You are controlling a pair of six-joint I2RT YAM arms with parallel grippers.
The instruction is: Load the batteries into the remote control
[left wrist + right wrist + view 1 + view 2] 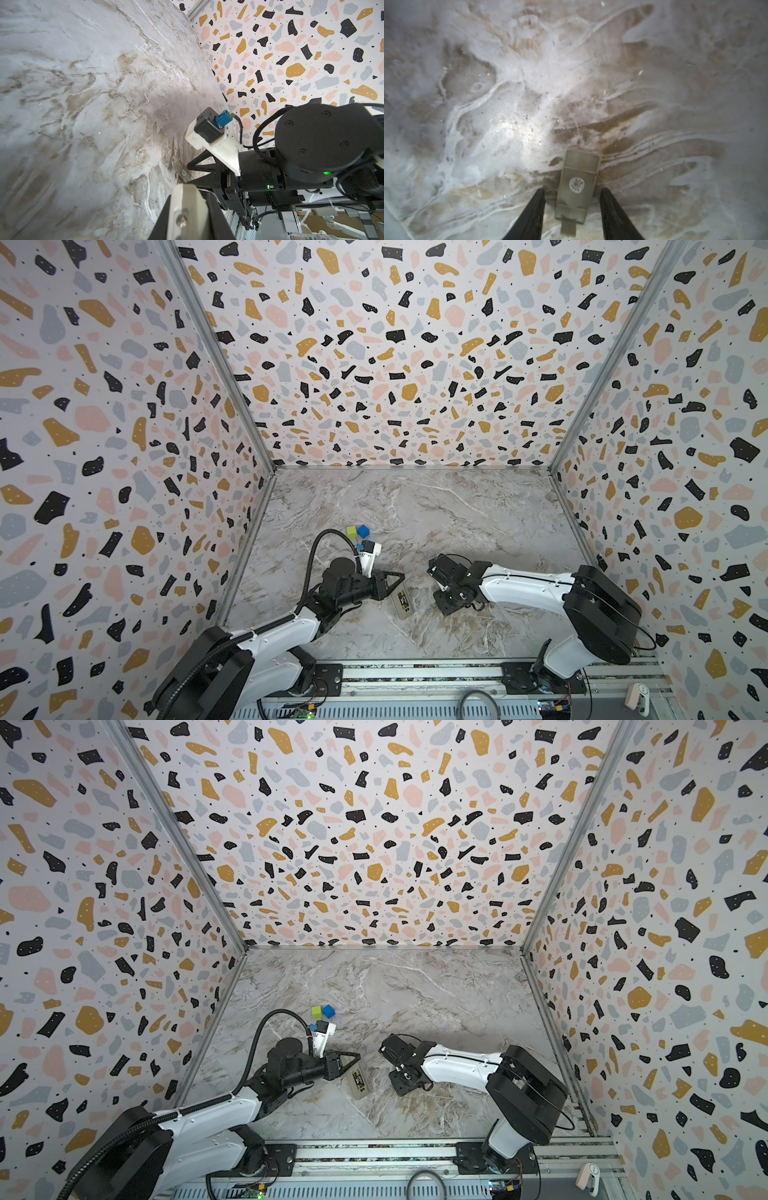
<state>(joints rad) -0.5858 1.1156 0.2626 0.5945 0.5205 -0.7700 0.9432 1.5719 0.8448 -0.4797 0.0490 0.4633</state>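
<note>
You have the remote (402, 602) held up off the table (436, 510), between the grippers in both top views. Your left gripper (398, 577) is closed on the remote's far end. Your right gripper (572, 189) stands spread astride the remote's loose battery cover in the right wrist view, touching neither edge.

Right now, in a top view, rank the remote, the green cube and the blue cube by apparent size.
1. remote: clearly the largest.
2. green cube and blue cube: they look alike, so no ranking between them. Both lie farther from the camera than the remote.
</note>
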